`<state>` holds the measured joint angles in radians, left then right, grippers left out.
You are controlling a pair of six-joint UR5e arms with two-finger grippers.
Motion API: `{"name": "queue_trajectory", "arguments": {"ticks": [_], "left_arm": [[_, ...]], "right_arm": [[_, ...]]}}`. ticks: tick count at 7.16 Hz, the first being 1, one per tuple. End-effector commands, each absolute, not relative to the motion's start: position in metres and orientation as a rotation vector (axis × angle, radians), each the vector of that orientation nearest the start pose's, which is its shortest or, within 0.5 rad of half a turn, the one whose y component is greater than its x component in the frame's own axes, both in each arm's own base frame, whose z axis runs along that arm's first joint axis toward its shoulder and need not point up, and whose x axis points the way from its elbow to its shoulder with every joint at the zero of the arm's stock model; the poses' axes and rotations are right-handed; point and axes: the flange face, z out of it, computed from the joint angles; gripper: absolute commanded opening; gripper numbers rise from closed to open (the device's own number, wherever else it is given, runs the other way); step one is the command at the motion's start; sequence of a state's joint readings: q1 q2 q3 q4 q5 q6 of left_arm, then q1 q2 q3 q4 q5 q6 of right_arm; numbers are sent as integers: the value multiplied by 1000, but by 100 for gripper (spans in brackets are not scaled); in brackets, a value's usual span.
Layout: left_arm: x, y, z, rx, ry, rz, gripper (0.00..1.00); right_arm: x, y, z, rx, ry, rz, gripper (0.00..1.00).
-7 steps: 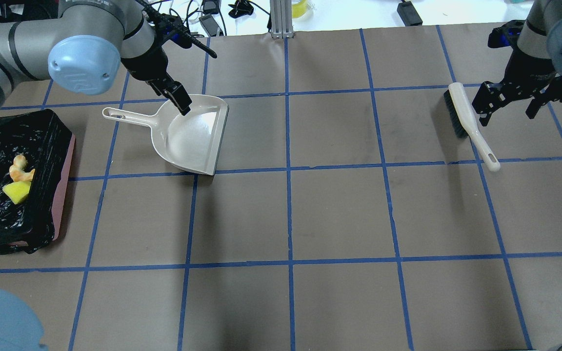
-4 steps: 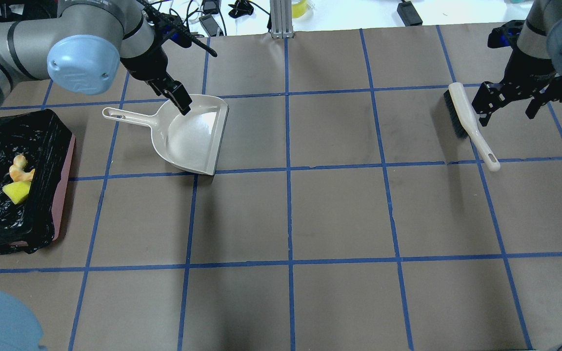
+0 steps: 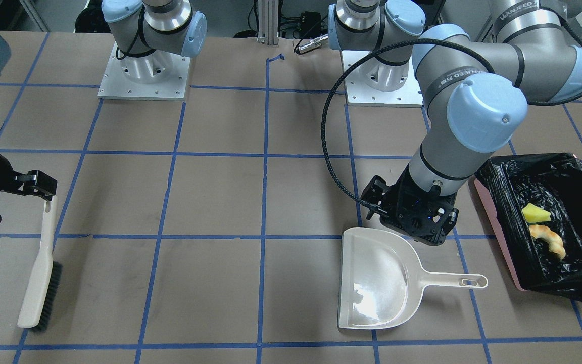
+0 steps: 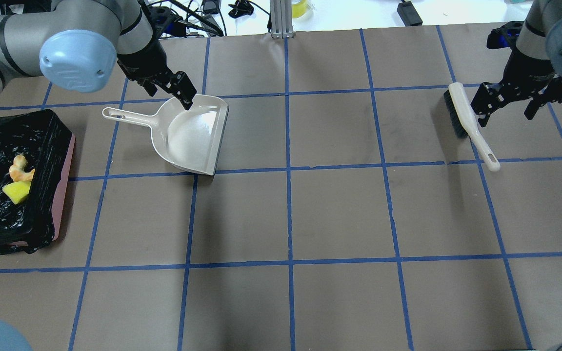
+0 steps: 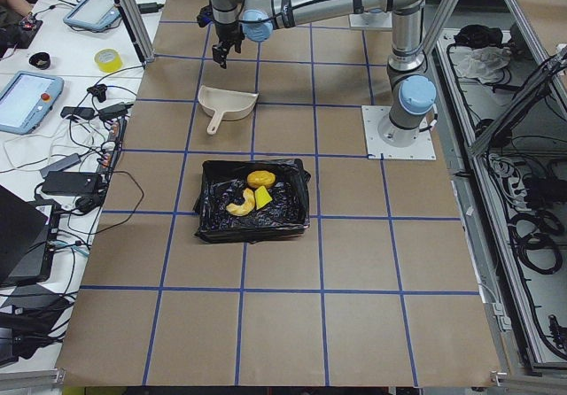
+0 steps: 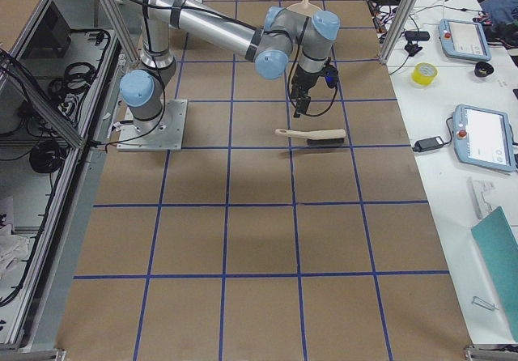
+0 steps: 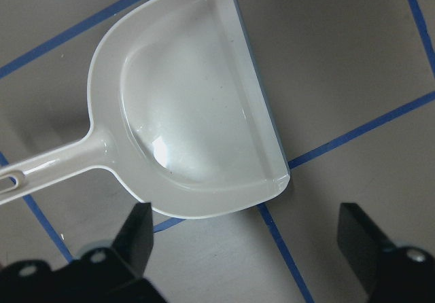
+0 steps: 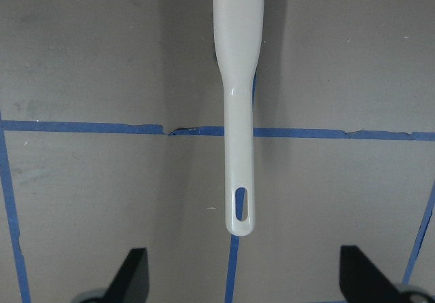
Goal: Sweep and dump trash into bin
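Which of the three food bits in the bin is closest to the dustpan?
The round golden-brown lump, by the bin wall facing the dustpan; the curved croissant piece and yellow wedge lie farther back.

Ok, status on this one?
Both open, empty: left gripper by empty dustpan, right gripper well above brush handle. In bin: yellow wedge, croissant, potato lump. No obstruction seen.

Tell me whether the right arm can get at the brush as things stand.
Probably yes. The right gripper is open and hangs well above the handle end of the brush, which lies flat on the table. Nothing shows between them.
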<state>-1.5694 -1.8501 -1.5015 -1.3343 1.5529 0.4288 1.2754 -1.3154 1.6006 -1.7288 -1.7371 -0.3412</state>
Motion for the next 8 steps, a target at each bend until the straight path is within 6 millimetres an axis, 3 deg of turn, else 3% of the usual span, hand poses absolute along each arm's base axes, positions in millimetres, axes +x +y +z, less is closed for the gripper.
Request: {"name": "queue_trajectory", "arguments": {"ticks": [1,2,3,5,6,7,8], "left_arm": [[-133,-557,443,558,3084,33,97],[-134,-540,464,395,3108,7,97],[-134,-525,476,268,3121,4,98],[-133,-502,491,223,3122,-44,100],[-132,-497,492,217,3133,-48,100],[-130,-494,491,211,3129,-45,100],[-128,-492,490,209,3129,-45,100]], "right_arm": [[-53,-579,355,-89,3248,274,100],[-52,-579,362,-79,3229,234,100],[-48,-575,394,-70,3231,152,100],[-32,-546,488,-62,3177,83,100],[-26,-544,515,-18,3166,61,100],[7,-543,528,57,3149,72,100],[52,-542,531,65,3157,64,100]]}}
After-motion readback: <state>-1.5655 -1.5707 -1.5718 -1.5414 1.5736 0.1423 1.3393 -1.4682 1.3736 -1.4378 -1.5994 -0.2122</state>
